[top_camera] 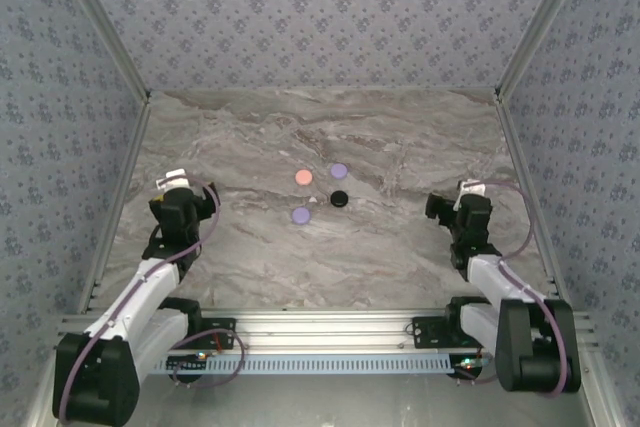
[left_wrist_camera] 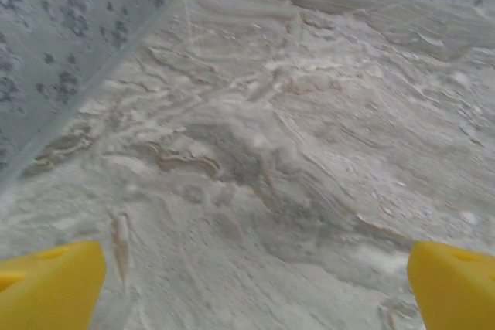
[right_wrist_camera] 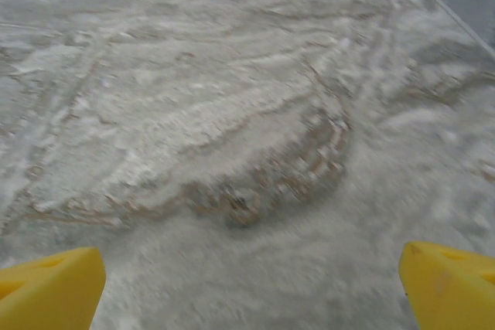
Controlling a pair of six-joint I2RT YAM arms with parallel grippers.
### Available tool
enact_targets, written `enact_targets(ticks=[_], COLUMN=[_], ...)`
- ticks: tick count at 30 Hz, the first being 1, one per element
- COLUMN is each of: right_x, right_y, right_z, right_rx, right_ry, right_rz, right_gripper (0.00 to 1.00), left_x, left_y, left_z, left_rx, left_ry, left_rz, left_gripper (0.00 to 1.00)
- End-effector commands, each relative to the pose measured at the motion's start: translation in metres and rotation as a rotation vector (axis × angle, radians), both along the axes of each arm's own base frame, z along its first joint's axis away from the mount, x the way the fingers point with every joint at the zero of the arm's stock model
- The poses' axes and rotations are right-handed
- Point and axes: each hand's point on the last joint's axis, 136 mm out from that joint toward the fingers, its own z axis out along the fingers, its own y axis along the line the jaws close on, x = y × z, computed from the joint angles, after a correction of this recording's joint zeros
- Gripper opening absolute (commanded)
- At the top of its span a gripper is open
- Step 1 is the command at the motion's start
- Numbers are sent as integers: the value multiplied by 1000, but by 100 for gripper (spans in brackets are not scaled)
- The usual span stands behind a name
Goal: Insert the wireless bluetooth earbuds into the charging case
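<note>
Top view: left end effector [top_camera: 172,187] was low over the marbled bench [top_camera: 400,247], near the left patterned wall [top_camera: 60,147]. Right end effector [top_camera: 460,194] was low on the opposite side, near the right wall.

Four round cases were grouped between the two end effectors, well apart from both. The group was to the right of the left one and to the left of the right one.
- near lavender case [top_camera: 300,215]: closest to the left end effector
- black case [top_camera: 340,198]: closest to the right end effector
- pink case [top_camera: 304,176] and far lavender case [top_camera: 339,171]: just beyond those two, side by side

None of the cases touched another.

A pale speck [top_camera: 313,203] sat between the near lavender case and the black case. It was too small to identify. The earbuds could not be made out at this size.

Left wrist view: left end effector [left_wrist_camera: 251,276] was spread wide. Its yellow fingers [left_wrist_camera: 46,284] sat at the frame's lower corners, with bare bench between them and wall ahead-left.

Right wrist view: right end effector [right_wrist_camera: 251,276] was also spread wide. Its yellow fingers [right_wrist_camera: 452,287] had nothing between them. The picture was blurred.
</note>
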Motion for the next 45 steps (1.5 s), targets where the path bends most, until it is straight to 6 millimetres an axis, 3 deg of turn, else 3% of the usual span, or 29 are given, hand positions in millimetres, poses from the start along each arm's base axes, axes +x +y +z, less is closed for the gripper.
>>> enact_targets(ticks=[1, 7, 14, 17, 24, 27, 45], right_x=[28, 49, 61, 70, 75, 75, 75], right_y=[14, 26, 34, 21, 11, 11, 14], right_z=[30, 29, 3, -2, -3, -3, -2], right_rx=[-14, -82, -103, -80, -47, -58, -75], right_ry=[-157, -159, -155, -95, -74, -77, -73], right_rz=[102, 206, 259, 193, 158, 155, 154], right_gripper=[100, 100, 100, 100, 100, 100, 100], left_x=[11, 35, 57, 64, 86, 88, 89], left_y=[10, -6, -32, -39, -24, -13, -14], left_z=[-2, -20, -18, -24, -52, -53, -52], left_rx=[63, 115, 103, 81, 10, -24, -16], left_ry=[-36, -39, -104, -120, -34, -23, -22], left_rz=[-10, -165, -323, -369, -330, -294, -290], left_gripper=[99, 99, 99, 99, 99, 99, 99])
